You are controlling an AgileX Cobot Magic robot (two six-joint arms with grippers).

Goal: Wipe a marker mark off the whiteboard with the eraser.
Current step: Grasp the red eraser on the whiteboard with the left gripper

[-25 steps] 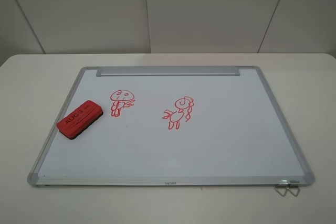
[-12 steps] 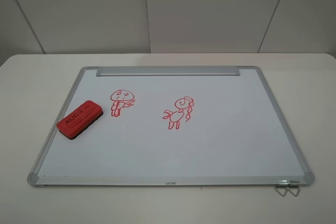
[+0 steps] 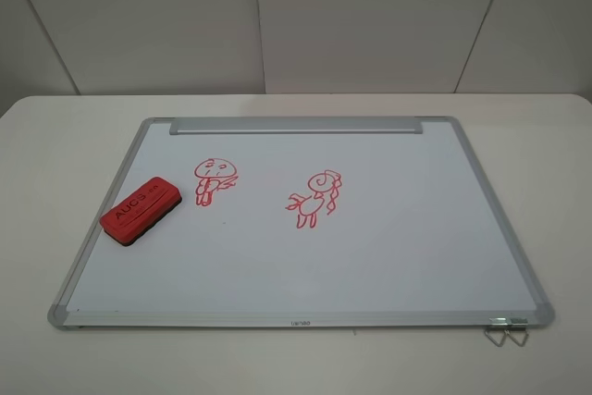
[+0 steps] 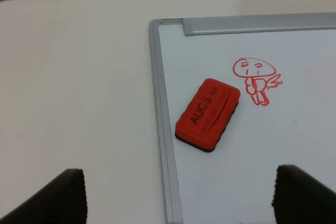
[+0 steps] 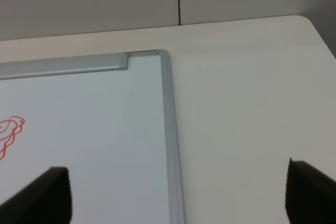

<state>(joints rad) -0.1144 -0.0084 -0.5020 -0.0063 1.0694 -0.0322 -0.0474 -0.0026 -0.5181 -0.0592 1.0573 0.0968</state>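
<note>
The whiteboard (image 3: 398, 256) lies flat on the table, silver-framed. Near its left edge rests the red eraser (image 3: 141, 209), lettering up. Just right of it is the marker mark (image 3: 215, 178), a small red figure with a mushroom cap. In the left wrist view the eraser (image 4: 208, 114) and the marker mark (image 4: 256, 80) lie ahead of my left gripper (image 4: 181, 198), which is open and holds nothing. My right gripper (image 5: 177, 195) is open too, with the whiteboard's (image 5: 105, 145) far right corner ahead of it. Neither gripper shows in the exterior view.
A second red doodle (image 3: 316, 196) with a spiral head sits mid-board. The metal tray strip (image 3: 296, 125) runs along the far edge. A binder clip (image 3: 506, 330) hangs at the near right corner. White table (image 3: 55, 136) surrounds the board, with a wall behind.
</note>
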